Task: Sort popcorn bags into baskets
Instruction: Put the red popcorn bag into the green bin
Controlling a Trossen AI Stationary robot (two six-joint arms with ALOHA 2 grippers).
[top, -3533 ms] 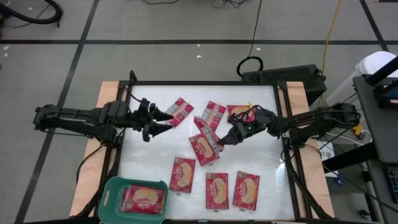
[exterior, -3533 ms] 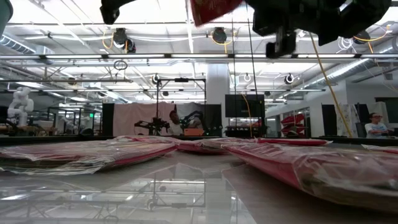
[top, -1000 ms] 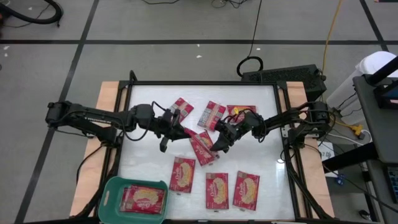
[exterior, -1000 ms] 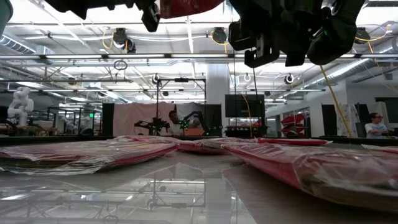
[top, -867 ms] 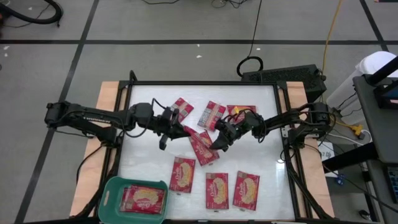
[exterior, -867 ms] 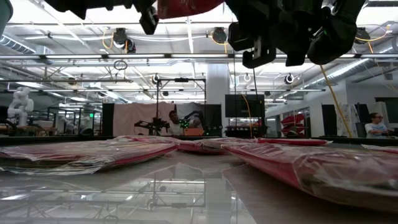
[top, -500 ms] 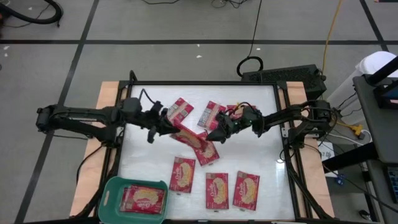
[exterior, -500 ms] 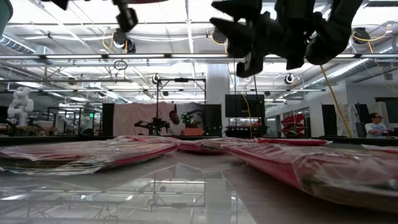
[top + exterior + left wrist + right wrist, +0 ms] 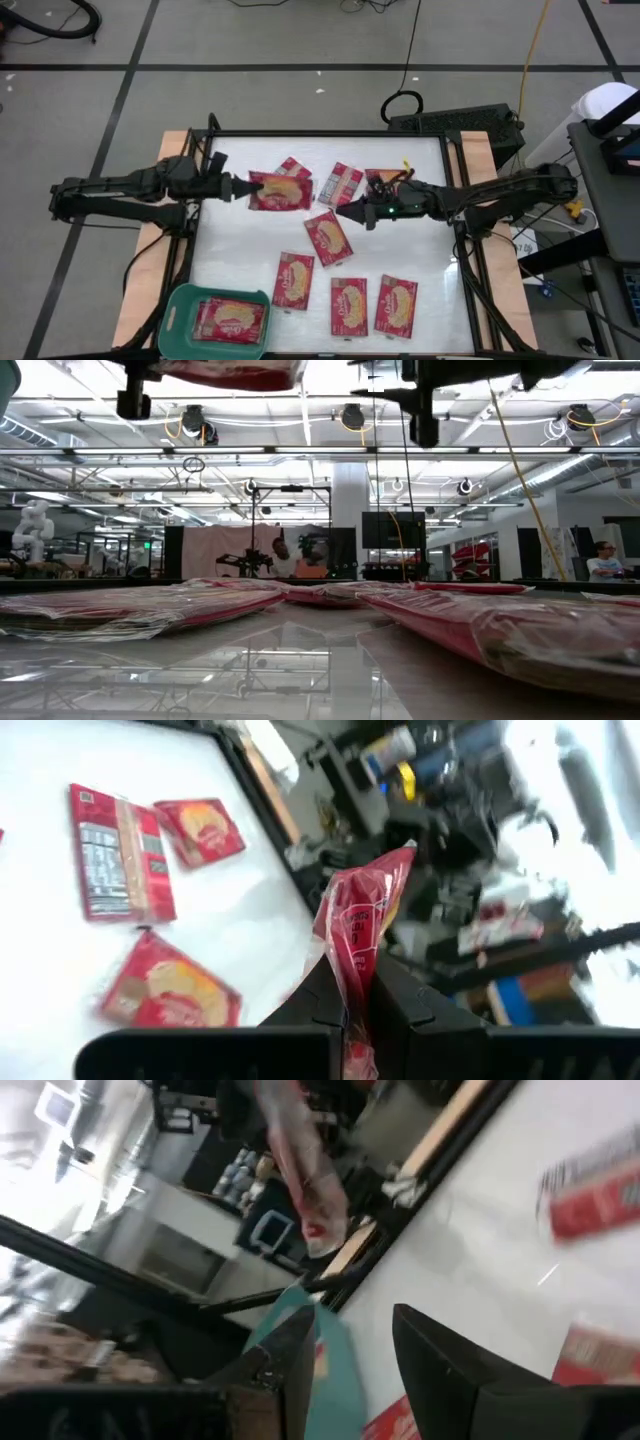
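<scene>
In the high view my left gripper is shut on one red popcorn bag, held up over the table's far left part. My right gripper stands open to the right of that bag with nothing between its fingers. Several more popcorn bags lie flat on the white table, among them one at the middle and three in a near row. The teal basket stands at the near left corner with more than one bag lying in it. My left gripper pinches the popcorn bag between its two fingers at the bag's left end; in the wrist view the film stands edge-on between them. The fingers come level from the table's left. The bag sticks out to the right, roughly level, picture side up, clear of the table.
The table has a dark raised frame and wooden side strips. Two bags lie far of my right gripper, and one lies partly under the held bag. Bare white top lies between the basket and the held bag.
My left gripper has drawn back toward the table's left edge with the bag, rolling so that the bag now lies level with its picture up. My right gripper has let go of that bag and turned level, staying near the middle.
</scene>
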